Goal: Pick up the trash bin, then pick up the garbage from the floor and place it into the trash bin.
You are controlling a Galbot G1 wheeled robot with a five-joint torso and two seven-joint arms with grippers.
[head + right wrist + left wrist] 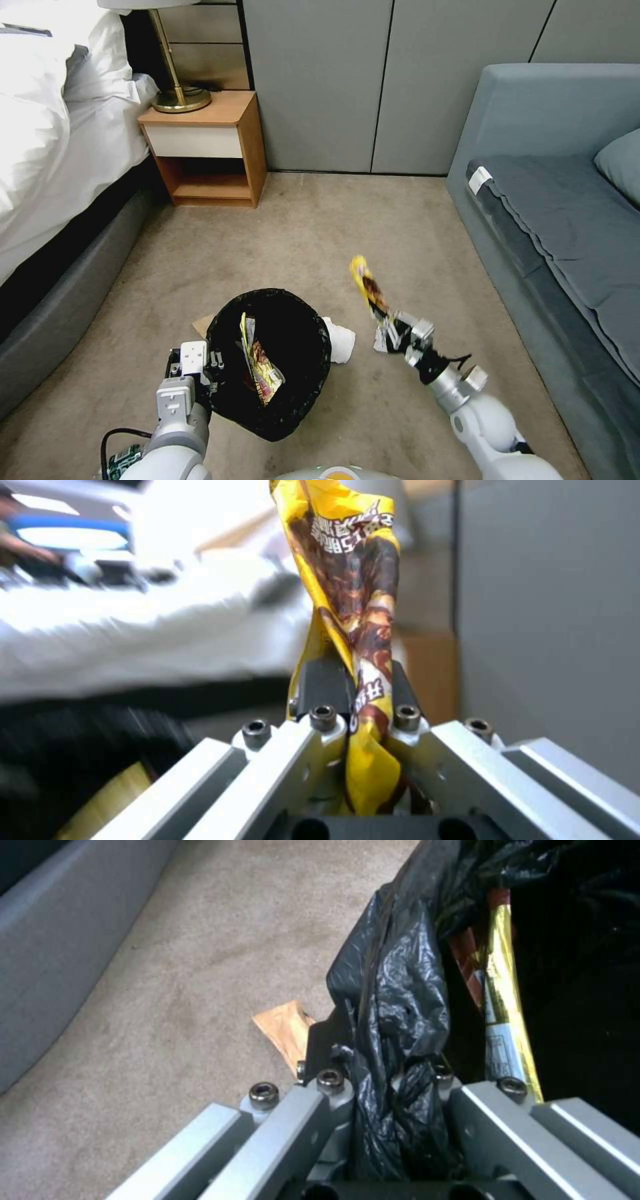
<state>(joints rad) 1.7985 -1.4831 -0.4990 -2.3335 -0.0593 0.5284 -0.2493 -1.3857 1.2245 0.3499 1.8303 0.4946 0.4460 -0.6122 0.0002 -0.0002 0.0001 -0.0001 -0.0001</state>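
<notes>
Bin (270, 363) w/ wrapper (368, 288) above carpet (320, 227).

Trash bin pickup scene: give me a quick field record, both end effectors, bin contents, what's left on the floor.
left end effector: shut on the trash bin at its bag-covered rim, holding it at the robot's left
right end effector: shut on a yellow snack wrapper, held upright to the right of the bin
bin contents: yellow and foil wrappers
floor litter: white tissue beside the bin; brown cardboard scrap beside it
surface: beige carpet
</notes>
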